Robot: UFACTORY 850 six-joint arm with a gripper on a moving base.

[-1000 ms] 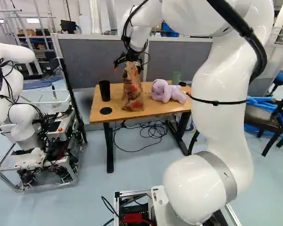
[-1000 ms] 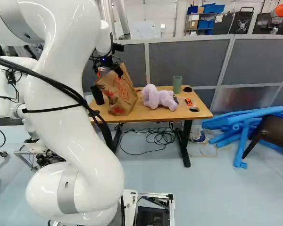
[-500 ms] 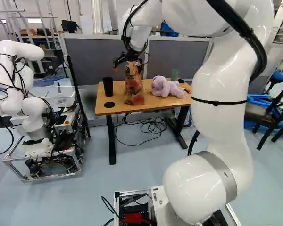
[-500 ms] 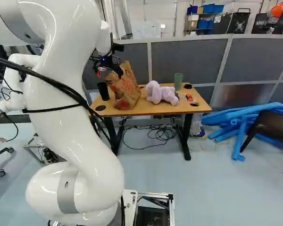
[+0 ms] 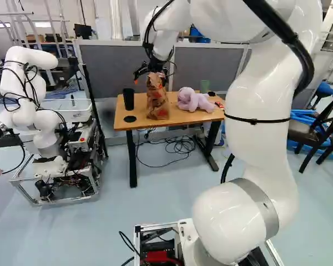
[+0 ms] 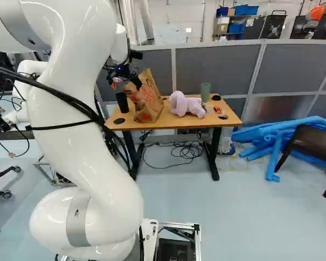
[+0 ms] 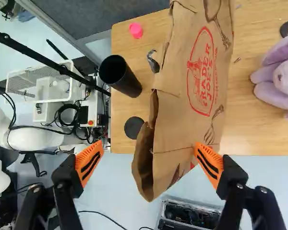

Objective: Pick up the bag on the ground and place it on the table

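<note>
One creased, red-printed brown paper bag (image 7: 185,120) gapes between wide-open jaws, perhaps touching one orange pad (image 7: 209,165).

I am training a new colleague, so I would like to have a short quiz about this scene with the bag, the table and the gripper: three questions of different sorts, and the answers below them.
1. Choose one. The paper bag stands on:
A) the floor
B) the table
C) the chair

2. True or false? The wrist view shows the gripper open, with its two fingers apart.

3. Fill in the missing colour. In the right base view, the purple toy lies between the paper bag and the ____ cup.

Key: 1. B; 2. True; 3. green
</note>
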